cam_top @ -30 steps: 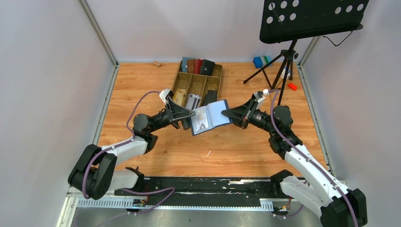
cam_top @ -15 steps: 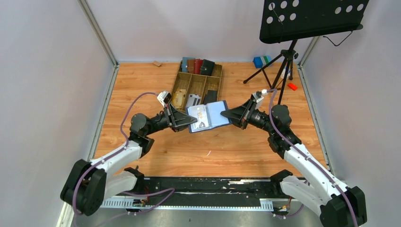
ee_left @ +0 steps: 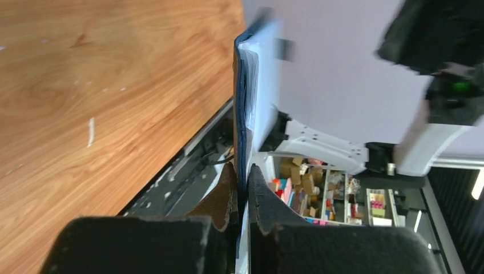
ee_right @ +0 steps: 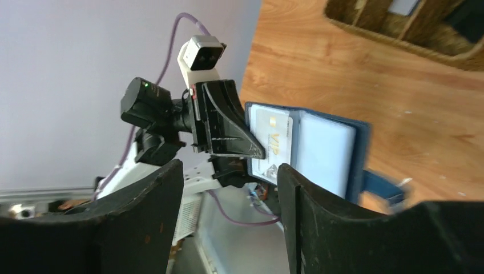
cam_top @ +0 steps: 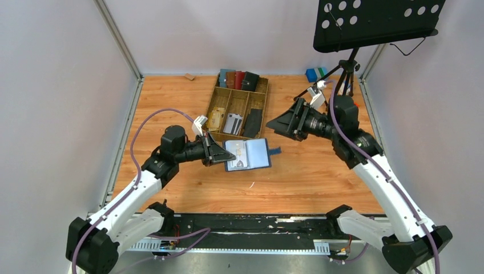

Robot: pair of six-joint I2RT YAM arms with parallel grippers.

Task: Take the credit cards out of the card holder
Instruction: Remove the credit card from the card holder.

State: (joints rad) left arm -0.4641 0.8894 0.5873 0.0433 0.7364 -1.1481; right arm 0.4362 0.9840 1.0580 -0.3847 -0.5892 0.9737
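While the left gripper (cam_top: 227, 154) has its fingers clenched on the left edge of the card holder (cam_top: 255, 153), the right gripper (cam_top: 273, 124) hangs to the far right of it, fingers released and spread, with nothing between them. The navy holder is spread open near the middle of the worktop (cam_top: 171, 103), just on the near side of the wooden tray (cam_top: 236, 98), with its little tab (cam_top: 275, 151) pointing right. It is held well above the wood. The credit cards (cam_top: 238, 155) sit in its inner pockets. From the right wrist the nearest one reads as white with gold print.

The worktop is warm, orange-brown wood grain with a small white fleck (cam_top: 251, 184) near the holder. In the tray's compartments lie a tan card (cam_top: 216, 119), some pale cards (cam_top: 232, 123) and a black holder (cam_top: 253, 121). At the tray's far end stand a teal, a brown, a red and another black holder in a row (cam_top: 237, 79).

Plain pale grey walls (cam_top: 57, 85) with metal corner posts close in the left, far and right sides. A black music stand (cam_top: 374, 23) on a tripod stands at the far right, with a blue block (cam_top: 312, 75) and a small red object (cam_top: 353, 104) close to its legs. A little wooden block (cam_top: 189, 76) lies against the far wall. A black strip (cam_top: 245, 222) runs along the near edge between the arm bases.
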